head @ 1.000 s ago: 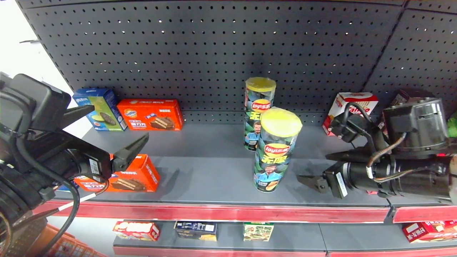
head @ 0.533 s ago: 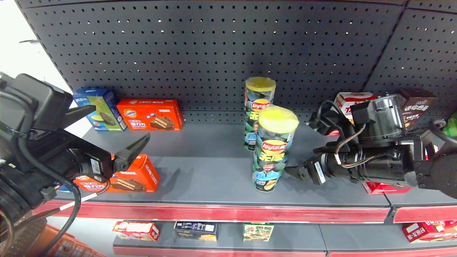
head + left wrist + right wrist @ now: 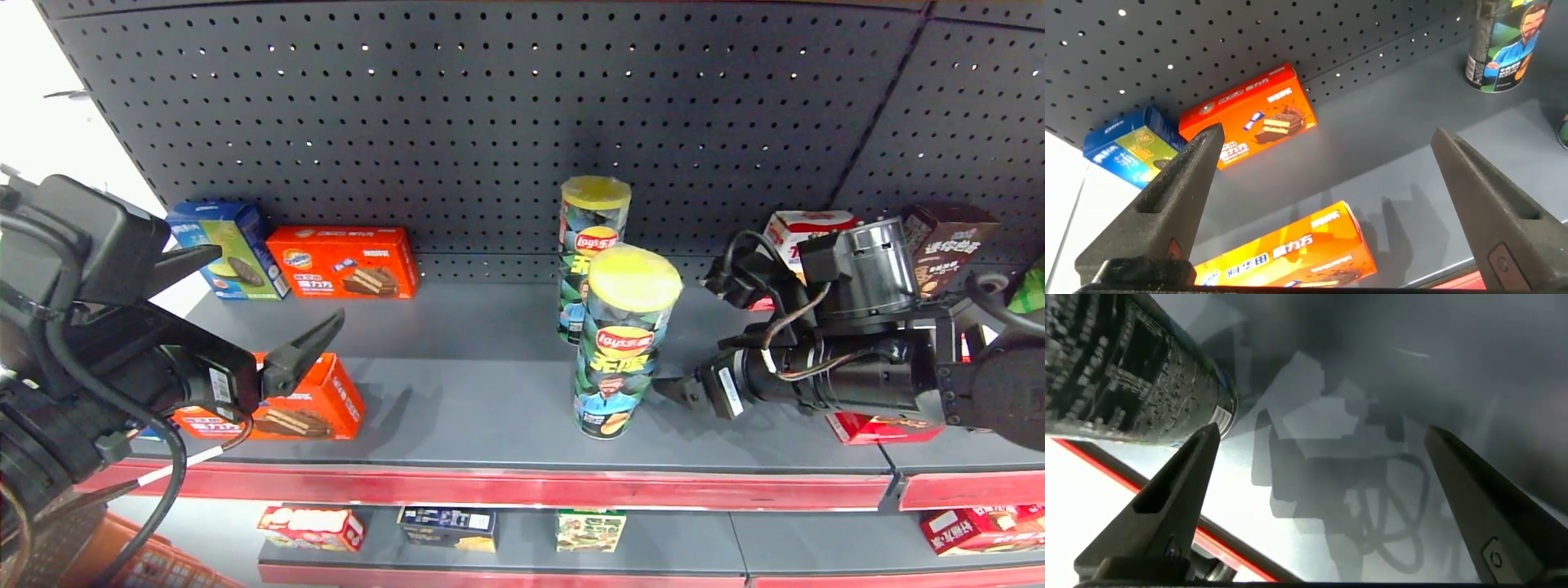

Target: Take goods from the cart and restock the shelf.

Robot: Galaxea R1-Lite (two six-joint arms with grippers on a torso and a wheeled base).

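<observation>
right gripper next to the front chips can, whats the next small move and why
Probably ease the right gripper gently left, to nudge the front can into line with the one behind on the grey metal shelf. The tall cylindrical chips can with the yellow lid stands upright there, in front of a matching can, and the jaws are open beside it, not around it, so this looks like a nudge into line; a hard sideways swing could tip it.

left gripper [image 3: 1327,135] gapes above an orange box [image 3: 1290,253] on the shelf [image 3: 1388,163].

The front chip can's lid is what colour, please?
Yellow; the lid shows best in the head view.
</observation>
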